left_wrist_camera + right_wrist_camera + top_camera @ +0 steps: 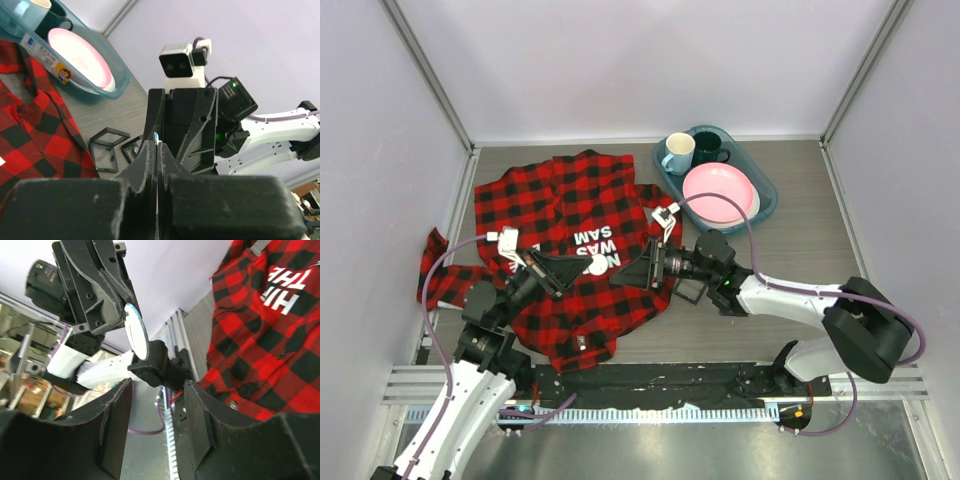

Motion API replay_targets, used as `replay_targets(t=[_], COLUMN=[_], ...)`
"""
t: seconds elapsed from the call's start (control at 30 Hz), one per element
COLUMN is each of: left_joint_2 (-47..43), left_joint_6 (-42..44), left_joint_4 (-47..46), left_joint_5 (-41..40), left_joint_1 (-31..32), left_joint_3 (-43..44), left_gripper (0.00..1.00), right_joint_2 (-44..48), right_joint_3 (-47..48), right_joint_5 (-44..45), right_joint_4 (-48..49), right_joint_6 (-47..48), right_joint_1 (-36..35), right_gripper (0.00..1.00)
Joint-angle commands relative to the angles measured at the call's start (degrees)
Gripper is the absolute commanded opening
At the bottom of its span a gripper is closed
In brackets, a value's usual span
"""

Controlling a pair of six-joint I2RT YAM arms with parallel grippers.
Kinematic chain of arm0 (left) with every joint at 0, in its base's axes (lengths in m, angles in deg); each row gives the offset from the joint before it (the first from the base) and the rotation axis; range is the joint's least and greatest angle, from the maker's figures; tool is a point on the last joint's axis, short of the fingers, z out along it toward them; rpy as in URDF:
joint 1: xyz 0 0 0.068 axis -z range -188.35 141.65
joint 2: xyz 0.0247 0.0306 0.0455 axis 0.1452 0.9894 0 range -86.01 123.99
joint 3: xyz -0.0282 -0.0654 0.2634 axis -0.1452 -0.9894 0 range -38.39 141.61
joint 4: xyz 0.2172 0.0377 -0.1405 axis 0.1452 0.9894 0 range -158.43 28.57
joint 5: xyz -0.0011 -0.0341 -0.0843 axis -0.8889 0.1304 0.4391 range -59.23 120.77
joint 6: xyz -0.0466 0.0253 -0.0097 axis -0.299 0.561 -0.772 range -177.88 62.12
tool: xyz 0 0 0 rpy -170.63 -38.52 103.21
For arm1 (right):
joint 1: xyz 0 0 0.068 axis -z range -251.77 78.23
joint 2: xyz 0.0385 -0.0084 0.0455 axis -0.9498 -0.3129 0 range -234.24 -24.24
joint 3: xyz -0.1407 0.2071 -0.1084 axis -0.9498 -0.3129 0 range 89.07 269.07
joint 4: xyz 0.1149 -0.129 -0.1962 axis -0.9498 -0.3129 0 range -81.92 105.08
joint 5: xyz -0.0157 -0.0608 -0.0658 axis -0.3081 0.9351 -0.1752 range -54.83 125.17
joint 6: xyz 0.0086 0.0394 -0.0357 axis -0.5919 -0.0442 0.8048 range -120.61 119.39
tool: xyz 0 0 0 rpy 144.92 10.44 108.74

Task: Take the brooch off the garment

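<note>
As left gripper (127, 313) pinches it, brooch (136, 335) is held flat.

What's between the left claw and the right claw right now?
The white round brooch, pinched in the left claw just short of the open right claw; the top view shows it.

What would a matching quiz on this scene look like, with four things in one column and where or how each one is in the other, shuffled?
Things:
1. brooch
2. pink plate
3. right gripper
4. garment

Places or states:
A. lying on the table
B. open, holding nothing
C. in the teal tray
D. pinched by the left gripper

Pairs: 1-D, 2-C, 3-B, 4-A
</note>
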Motion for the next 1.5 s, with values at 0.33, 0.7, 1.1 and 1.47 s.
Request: replay_targets(t=[0.33,0.7,1.1,1.47], left_joint_2=[2.14,2.66,3.28,4.24], left_joint_6=[-5.42,-5.94,-7.61,-7.96], left_joint_4=[-11.48,-11.47,-14.11,-15.43], left_joint_5=[8.23,8.41,8.76,8.85], left_joint_1=[0.31,0.31,0.31,0.31], left_joint_3=[-1.51,-0.81,-1.78,-2.13], left_gripper=[0.00,0.00,0.00,0.00], right_joint_2=[5.45,8.79,7.74,6.07], right_joint_3=[10.99,10.99,11.25,10.46], right_joint_5=[-6.03,-4.54,-8.14,-10.07], right_joint_4=[-21.96,-23.72,-17.13,-9.32], right_joint_6=[16.73,18.14,13.40,8.57], right_joint_1=[3.75,3.84,3.84,3.23], right_gripper=[0.31,0.44,0.36,0.40])
